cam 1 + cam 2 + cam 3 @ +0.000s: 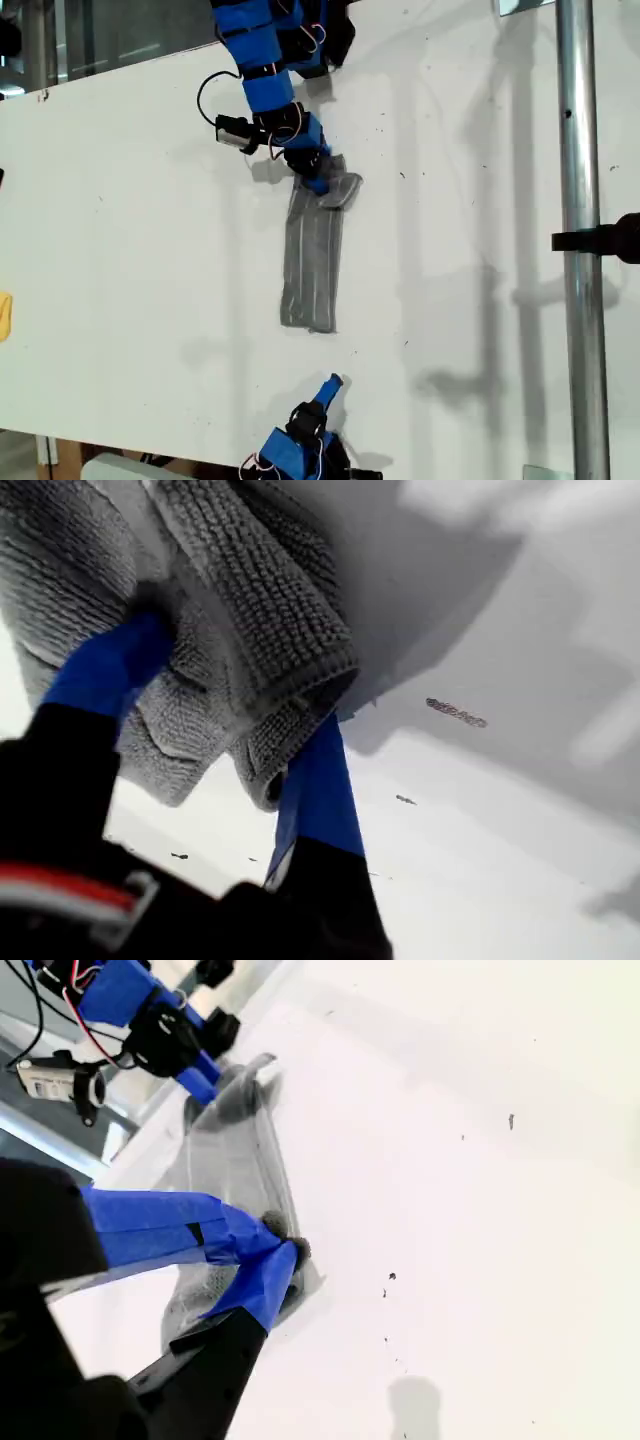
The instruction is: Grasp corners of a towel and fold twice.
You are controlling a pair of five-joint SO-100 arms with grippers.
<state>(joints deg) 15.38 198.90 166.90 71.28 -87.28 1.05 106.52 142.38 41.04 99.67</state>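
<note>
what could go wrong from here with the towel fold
My first hand pinches only a bunched end of the towel, so the cloth could slip out as it moves. My second hand sits shut and off the near end, so that end is free and could drag, skewing the fold.

White tabletop [130, 250] under bright light, metal pole [583, 240] along the exterior view's right
</note>
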